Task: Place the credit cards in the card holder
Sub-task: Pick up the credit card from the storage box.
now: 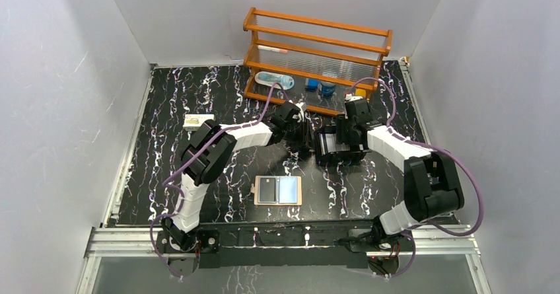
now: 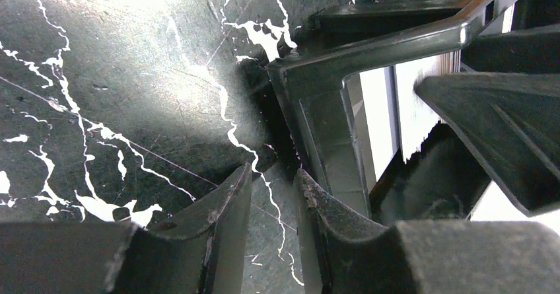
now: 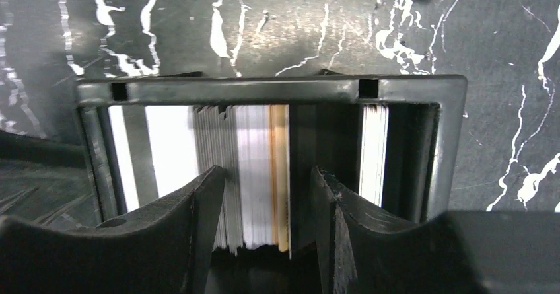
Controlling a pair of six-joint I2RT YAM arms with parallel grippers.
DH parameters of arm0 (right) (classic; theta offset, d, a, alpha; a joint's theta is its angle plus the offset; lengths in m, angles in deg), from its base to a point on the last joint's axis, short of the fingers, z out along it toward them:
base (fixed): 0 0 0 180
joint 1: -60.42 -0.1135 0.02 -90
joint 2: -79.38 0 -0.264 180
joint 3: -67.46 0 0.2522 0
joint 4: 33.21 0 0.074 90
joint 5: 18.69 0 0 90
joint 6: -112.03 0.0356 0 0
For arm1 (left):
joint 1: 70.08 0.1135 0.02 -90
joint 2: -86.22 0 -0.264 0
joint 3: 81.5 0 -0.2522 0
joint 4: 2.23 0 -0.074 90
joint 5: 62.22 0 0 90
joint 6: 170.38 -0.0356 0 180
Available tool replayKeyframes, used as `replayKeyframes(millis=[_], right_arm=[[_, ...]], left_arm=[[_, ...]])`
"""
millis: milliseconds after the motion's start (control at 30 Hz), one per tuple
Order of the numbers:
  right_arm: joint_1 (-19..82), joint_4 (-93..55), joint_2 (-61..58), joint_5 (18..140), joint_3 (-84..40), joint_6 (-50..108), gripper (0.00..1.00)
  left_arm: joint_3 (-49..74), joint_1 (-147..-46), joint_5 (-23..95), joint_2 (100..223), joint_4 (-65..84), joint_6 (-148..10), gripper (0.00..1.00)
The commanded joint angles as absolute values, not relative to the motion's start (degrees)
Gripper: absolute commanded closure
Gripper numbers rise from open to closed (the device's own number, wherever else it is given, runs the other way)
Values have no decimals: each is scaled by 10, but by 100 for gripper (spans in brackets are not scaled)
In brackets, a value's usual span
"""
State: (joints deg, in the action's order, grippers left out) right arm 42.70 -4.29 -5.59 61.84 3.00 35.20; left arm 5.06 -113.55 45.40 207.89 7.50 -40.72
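Card holder [image 1: 327,150], a black open-topped box, is standing just past the middle of the marbled table [image 1: 198,96], toward 12 o'clock from the arm bases, with the filing job looking roughly half done. The right wrist view is showing a yellowish card [image 3: 280,175] standing on edge inside the holder, at the 3 o'clock end of a pack of white cards [image 3: 254,168], so that card is judged to be filed. A light blue card [image 1: 288,189] is lying flat on the open tan wallet [image 1: 277,204], at about 7 o'clock from the holder and well apart from both grippers, and appears to be awaiting pick-up and insertion. The right gripper [image 3: 267,172] is hanging over the holder's mouth with its jaws parted, straddling the pack. One finger is lying close against the white cards while a dark gap is separating the other from the yellowish card, so nothing is being clamped. The left gripper [image 2: 274,172] is hovering low at the holder's 9 o'clock corner, its jaws a narrow slit apart with only bare tabletop showing between them. One finger [image 2: 317,201] is sitting just beside the holder's wall, and whether it is touching cannot be told. A wooden rack [image 1: 317,43] is standing at 12 o'clock, beyond the holder.
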Motion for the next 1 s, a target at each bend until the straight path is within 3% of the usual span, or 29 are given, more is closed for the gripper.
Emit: replayKeyframes(millis=[0,200,467,767,967], right_arm=[[419,-54,-87,566,5,341,40],[419,-71,-107,575,13,341,41],[419,-79,-62,638,24,358,64],[419,-61,-45,644,13,356,74],[419,-46,-41,624,3,348,93]], left_arm=[[28,-1144,462,2079,70,-410,71],[27,-1145,463,2084,70,-411,71],[25,-1147,463,2088,70,-413,71],[22,-1150,461,2090,72,-414,71],[18,-1150,461,2092,76,-416,71]])
